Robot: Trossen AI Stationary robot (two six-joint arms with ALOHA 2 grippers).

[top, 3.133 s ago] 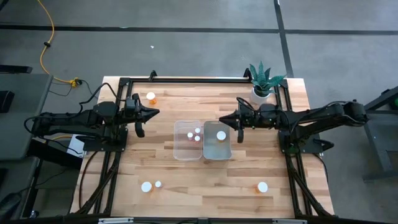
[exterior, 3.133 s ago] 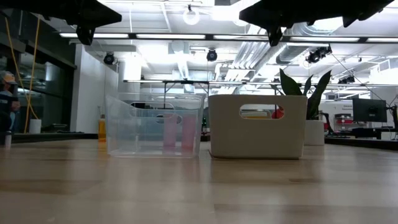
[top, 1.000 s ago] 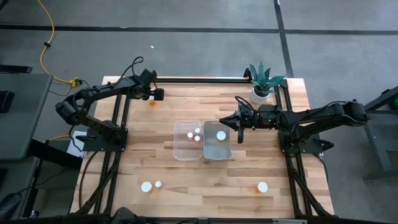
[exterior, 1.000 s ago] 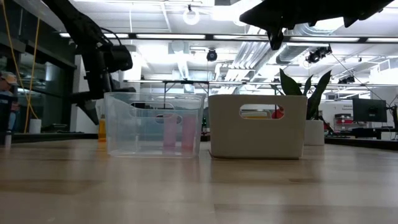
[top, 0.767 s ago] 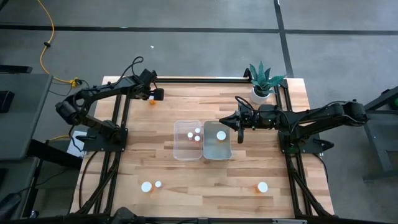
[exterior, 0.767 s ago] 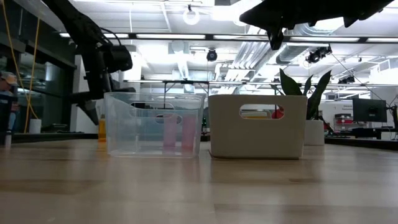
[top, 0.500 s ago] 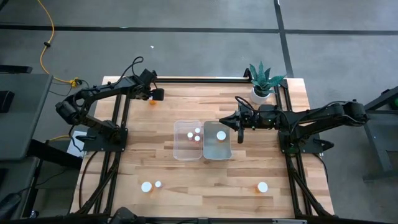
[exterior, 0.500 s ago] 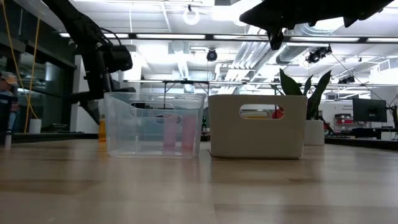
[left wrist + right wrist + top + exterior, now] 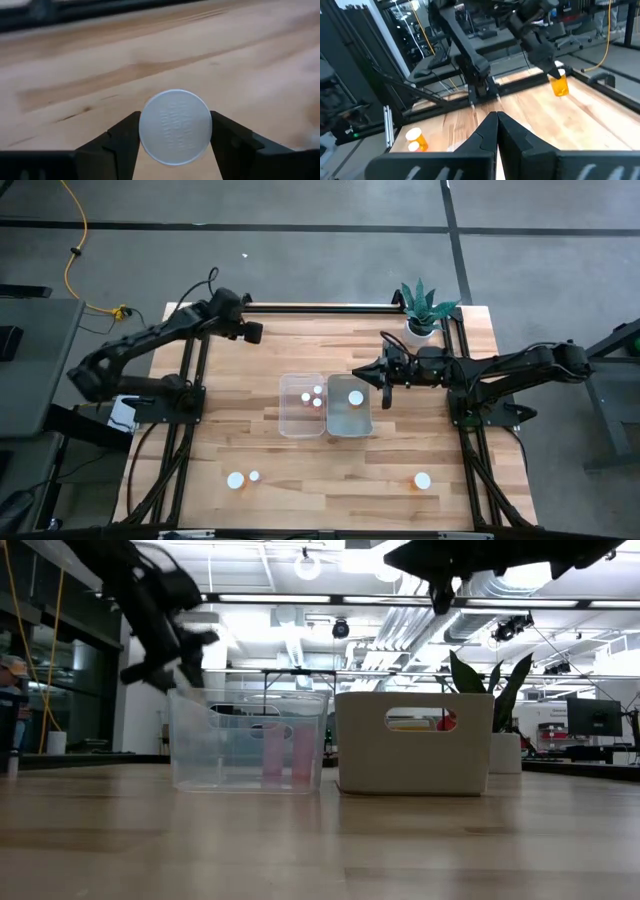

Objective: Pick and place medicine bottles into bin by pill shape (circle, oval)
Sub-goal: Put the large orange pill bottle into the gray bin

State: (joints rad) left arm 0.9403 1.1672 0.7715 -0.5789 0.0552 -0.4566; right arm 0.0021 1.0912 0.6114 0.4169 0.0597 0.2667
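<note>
At the table's far left corner: the left gripper point(image 9: 252, 332) has its fingers closed against the white cap of a bottle point(image 9: 175, 126), which the left wrist view shows filling the gap between them; the right wrist view shows that bottle's orange body hanging clear of the wood, so I judge it lifted
Right gripper point(image 9: 385, 373): fingers pressed together with nothing between them, waiting high above the white bin's far edge
Clear bin point(image 9: 301, 406): three white caps inside; the low view shows pale upright shapes behind its wall
White bin point(image 9: 349, 407): one cap inside
Left to sort, near edge: a large-capped bottle point(image 9: 235, 480) with a small-capped one point(image 9: 254, 476) just beside it on the left half, and one more point(image 9: 422, 480) on the right half
Plant point(image 9: 424, 308): in the far right corner, no part of the job
Done so far: four bottles binned, as far as the caps can be counted from above
In hand: a fifth, gripped by its cap, well apart from both bins
Remaining: carry this one to a bin, then the three by the near edge, so roughly half the work is behind
Pill shape: cannot be read from any view, so which bin suits the held bottle I cannot tell
</note>
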